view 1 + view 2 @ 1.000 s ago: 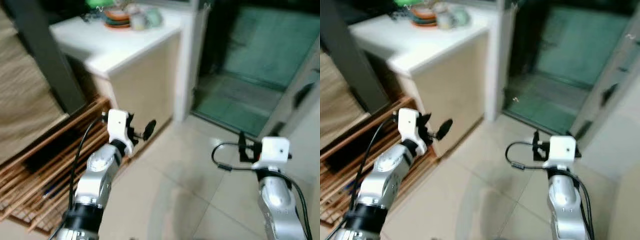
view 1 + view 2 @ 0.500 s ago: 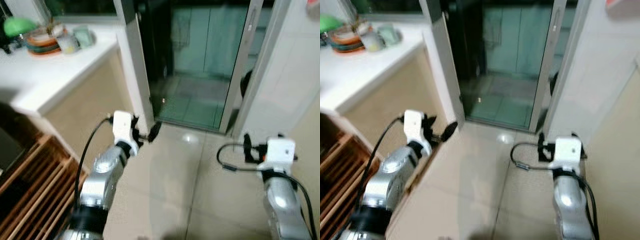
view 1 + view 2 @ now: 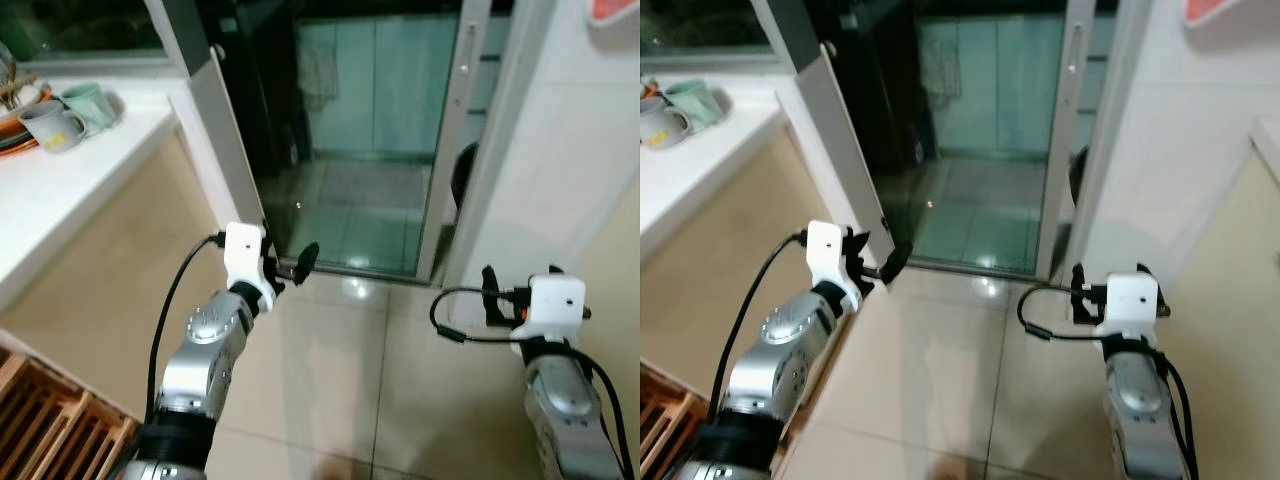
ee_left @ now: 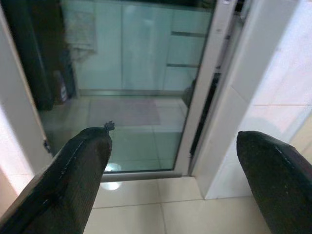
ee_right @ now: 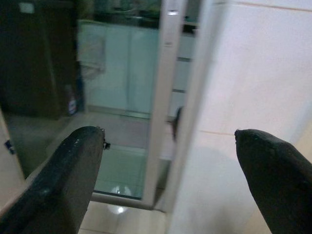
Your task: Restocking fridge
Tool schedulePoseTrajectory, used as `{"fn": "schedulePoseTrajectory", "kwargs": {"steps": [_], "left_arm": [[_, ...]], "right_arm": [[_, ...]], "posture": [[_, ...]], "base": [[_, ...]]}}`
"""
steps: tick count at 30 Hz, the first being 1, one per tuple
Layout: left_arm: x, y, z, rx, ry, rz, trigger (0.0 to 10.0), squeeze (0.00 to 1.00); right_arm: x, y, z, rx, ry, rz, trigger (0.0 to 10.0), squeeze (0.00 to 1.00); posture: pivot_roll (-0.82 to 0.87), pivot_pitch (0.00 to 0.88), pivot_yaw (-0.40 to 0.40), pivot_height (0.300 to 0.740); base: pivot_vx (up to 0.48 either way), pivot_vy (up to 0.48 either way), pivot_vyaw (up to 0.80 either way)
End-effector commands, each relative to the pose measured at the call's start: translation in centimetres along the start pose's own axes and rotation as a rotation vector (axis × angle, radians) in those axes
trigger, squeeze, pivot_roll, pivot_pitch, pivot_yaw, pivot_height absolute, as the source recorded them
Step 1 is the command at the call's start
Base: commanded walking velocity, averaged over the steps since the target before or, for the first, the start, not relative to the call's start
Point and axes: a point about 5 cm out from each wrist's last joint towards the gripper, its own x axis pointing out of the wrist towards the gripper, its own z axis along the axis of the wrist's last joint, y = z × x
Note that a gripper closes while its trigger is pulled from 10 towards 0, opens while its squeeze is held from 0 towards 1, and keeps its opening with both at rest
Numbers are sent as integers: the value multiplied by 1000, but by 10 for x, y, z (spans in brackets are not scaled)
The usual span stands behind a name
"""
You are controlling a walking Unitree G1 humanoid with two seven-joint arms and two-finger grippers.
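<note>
So the whole view has swung round over the last second: the wooden slatted rack that took up the near left is now down to a sliver in the near-left corner, and the counter has slid off to the far left with a couple of mugs and a stack of orange dishes on it. That's the robot turning, not stuff moving. Dead ahead now is a glass sliding door with a pale metal frame, dark on its left side, and tiled floor running up to it. Both arms are held out in front, same pose as before. The left tool has its fingers spread wide with nothing between them, and the right tool is the same, wide apart and empty. No fridge anywhere I can spot, and nothing to stock it with is in either tool, so my read is it's walking toward wherever the fridge or groceries are, and the restocking itself hasn't started.
</note>
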Motion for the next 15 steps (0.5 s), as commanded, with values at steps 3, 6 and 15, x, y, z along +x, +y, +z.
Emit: {"fn": "schedulePoseTrajectory", "kwargs": {"steps": [3,6,15], "left_arm": [[-18,15,-7,-12,38,86,10000,0],[-32,24,-13,-17,53,121,10000,0],[-28,23,-20,7,125,113,10000,0]], "right_arm": [[4,14,4,37,10,69,10000,0],[7,21,13,47,-4,120,10000,0],[15,18,14,11,18,177,10000,0]], "posture": [[-200,0,78,740],[-184,0,58,740],[-177,0,8,740]], "base": [[465,0,0],[465,0,0],[97,0,0]]}}
